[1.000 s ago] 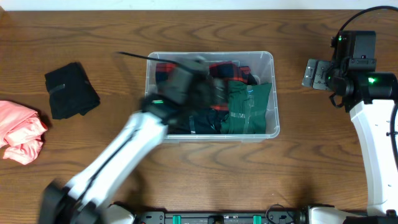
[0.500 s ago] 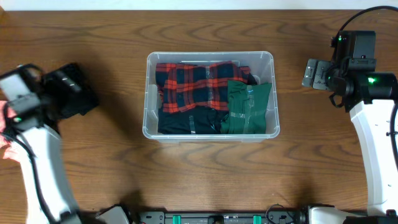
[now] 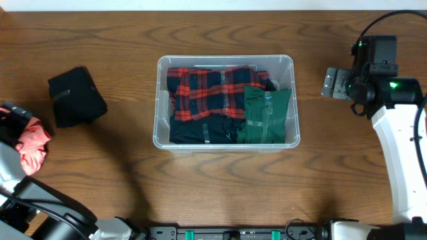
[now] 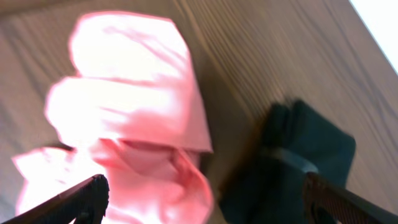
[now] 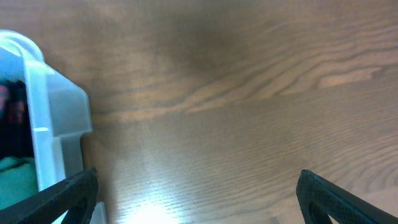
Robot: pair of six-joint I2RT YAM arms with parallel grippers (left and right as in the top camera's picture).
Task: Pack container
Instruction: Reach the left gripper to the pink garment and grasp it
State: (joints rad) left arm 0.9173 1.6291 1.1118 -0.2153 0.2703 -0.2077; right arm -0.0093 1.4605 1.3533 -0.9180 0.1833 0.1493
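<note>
The clear plastic container (image 3: 225,61) stands mid-table, holding a red plaid cloth (image 3: 207,90), a green cloth (image 3: 265,115) and a dark cloth (image 3: 200,130). Its corner also shows in the right wrist view (image 5: 53,109). A pink cloth (image 3: 30,143) lies at the far left, a folded black cloth (image 3: 77,97) beside it. My left gripper (image 4: 202,202) is open right over the pink cloth (image 4: 130,112), with the black cloth (image 4: 292,162) to the right. My right gripper (image 3: 335,83) is open and empty, right of the container.
Bare wooden table surrounds the container. The right arm's white link (image 3: 400,167) runs along the right edge. The left arm's base (image 3: 33,213) sits at the front left corner.
My left arm has swung away from the container to the far left, over the pink cloth. The red plaid cloth now lies in the container. The right arm has barely moved.
</note>
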